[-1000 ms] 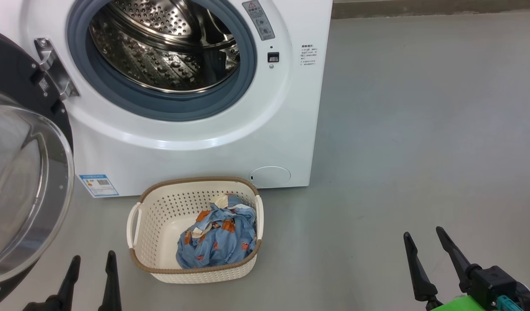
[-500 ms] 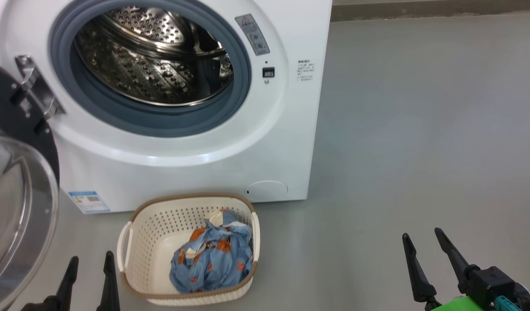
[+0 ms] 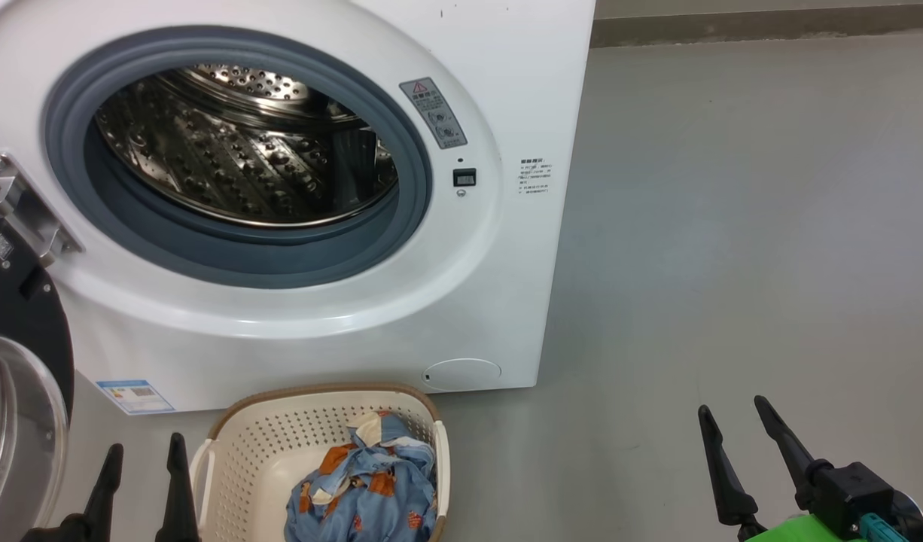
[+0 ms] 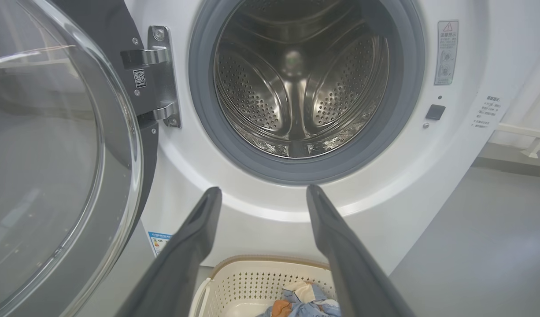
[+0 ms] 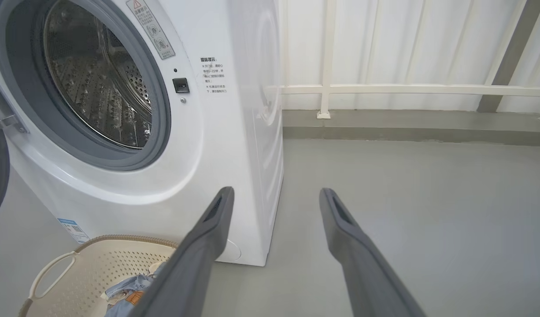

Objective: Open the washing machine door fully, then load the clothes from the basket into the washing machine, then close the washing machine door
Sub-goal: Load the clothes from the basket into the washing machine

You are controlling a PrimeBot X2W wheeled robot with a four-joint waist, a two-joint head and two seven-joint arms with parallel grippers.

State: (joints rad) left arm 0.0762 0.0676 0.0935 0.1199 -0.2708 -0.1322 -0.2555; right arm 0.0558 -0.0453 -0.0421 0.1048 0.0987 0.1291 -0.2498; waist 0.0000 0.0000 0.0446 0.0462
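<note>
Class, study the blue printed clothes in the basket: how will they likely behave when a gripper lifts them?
The clothes lie crumpled in loose folds, so they are probably floppy and would sag from a pinch. The bundle fills only part of the basket, so it is likely light.

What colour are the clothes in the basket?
The clothes are light blue with orange-brown prints; best in the head view.

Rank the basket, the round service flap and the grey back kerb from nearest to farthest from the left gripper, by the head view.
1. Basket, just right of the left gripper.
2. Round service flap, low on the washing machine, further right.
3. Grey back kerb, far off at top right.
</note>
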